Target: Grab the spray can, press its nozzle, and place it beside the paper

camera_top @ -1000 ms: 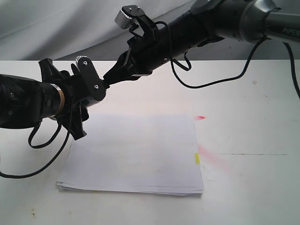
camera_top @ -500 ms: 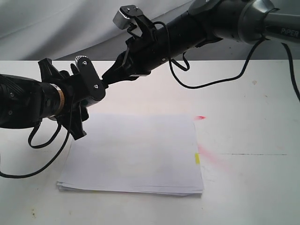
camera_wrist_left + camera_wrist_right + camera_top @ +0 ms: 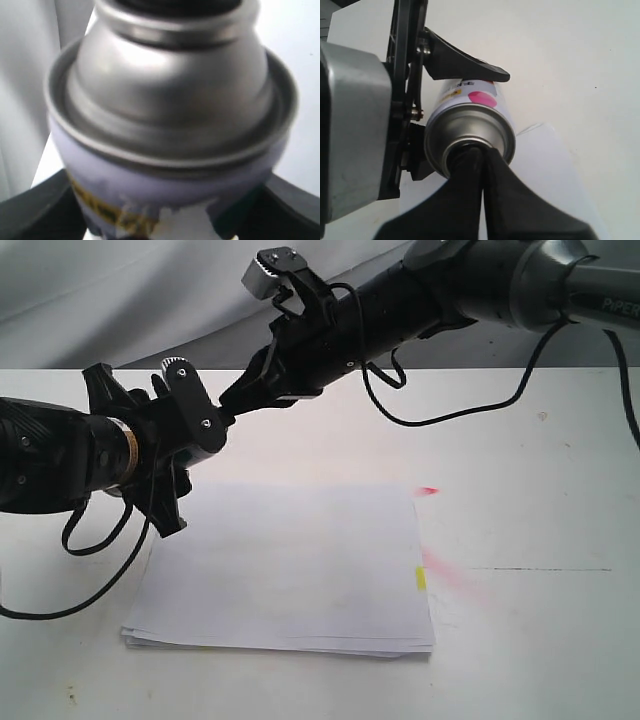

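The spray can [image 3: 170,85] fills the left wrist view, silver dome toward the camera and label below it. My left gripper [image 3: 165,227] is shut on its body, one black finger [image 3: 30,215] on each side. In the right wrist view the spray can [image 3: 470,125] is held off the table, and my right gripper [image 3: 481,152] is shut, its joined tips resting on the can's top. They hide the nozzle. In the exterior view my left gripper [image 3: 200,425] and right gripper [image 3: 228,405] meet above the paper's far left corner; the can is hidden there. The paper [image 3: 290,560] lies flat, yellow tab [image 3: 421,578] on its right edge.
Red spray marks [image 3: 428,490] and a pink smear [image 3: 450,575] stain the white table [image 3: 540,640] right of the paper. Black cables [image 3: 90,540] hang from both arms. A grey cloth backdrop [image 3: 120,300] stands behind the table.
Both grippers have shifted only very slightly, the right arm a touch to the left. Both grippers remain shut as before.
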Available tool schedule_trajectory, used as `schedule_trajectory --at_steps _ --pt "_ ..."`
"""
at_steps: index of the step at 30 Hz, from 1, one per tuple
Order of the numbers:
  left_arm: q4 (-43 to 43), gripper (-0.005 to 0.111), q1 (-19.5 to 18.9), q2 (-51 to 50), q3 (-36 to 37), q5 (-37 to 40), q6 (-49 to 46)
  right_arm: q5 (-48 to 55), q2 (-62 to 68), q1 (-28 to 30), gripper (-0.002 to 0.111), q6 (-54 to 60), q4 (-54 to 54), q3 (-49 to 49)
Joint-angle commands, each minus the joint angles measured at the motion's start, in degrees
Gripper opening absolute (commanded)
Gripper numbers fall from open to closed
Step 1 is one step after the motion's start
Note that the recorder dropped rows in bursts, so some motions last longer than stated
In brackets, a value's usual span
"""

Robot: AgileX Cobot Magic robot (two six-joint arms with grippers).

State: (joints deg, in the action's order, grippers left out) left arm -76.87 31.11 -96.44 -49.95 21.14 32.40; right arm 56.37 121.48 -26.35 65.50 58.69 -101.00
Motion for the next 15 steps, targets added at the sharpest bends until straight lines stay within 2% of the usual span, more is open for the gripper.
schedule_trajectory --at_steps 1,15 --pt "-1.56 0.0 0.5 1.06 -0.84 -2.77 0.69 5.99 -3.57 3.01 0.0 0.39 -1.1 -0.15" --pt "-1.56 0.0 0.4 1.06 -0.84 -2.87 2.39 7.06 -4.89 4.36 0.0 -0.28 -3.08 -0.05"
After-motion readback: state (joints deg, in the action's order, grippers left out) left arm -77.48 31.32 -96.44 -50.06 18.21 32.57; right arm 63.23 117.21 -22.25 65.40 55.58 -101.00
